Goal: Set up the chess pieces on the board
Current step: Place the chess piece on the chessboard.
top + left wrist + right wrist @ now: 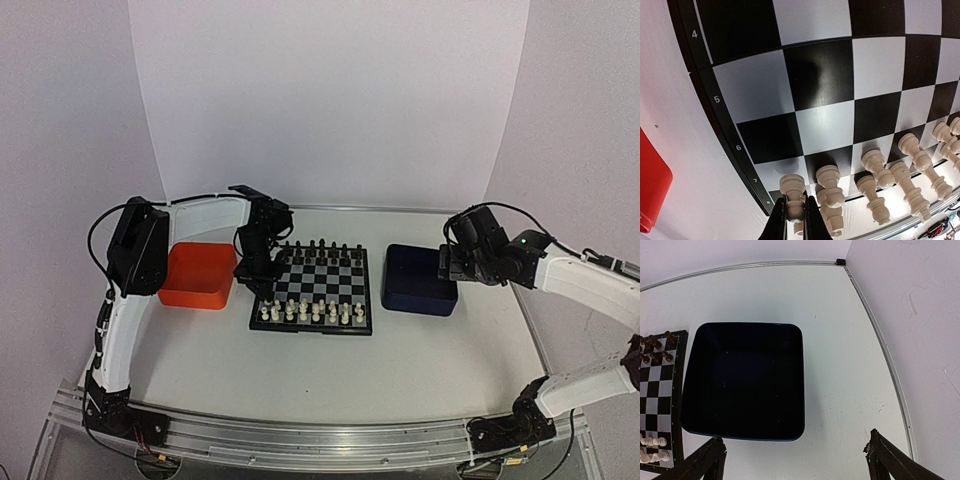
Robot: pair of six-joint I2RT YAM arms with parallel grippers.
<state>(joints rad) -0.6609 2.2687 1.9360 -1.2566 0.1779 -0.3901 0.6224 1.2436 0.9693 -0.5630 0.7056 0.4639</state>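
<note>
The board [312, 290] lies mid-table, with cream-white chess pieces [310, 312] along its two near rows and black figures on the far rows. My left gripper [258, 270] hangs over the board's left edge. In the left wrist view it [795, 216] is shut on one cream-white pawn [792, 186], next to other white pieces [875, 167] on the board [820, 75]. I cannot tell whether the pawn touches a square. My right gripper [450, 265] [795, 460] is open and empty, above the near edge of the dark blue tray [742, 380].
An orange tray [198, 273] [652, 185] sits just left of the board, close to the left arm. The dark blue tray [420, 280] sits just right of the board. A metal rail [880, 340] edges the table at the right.
</note>
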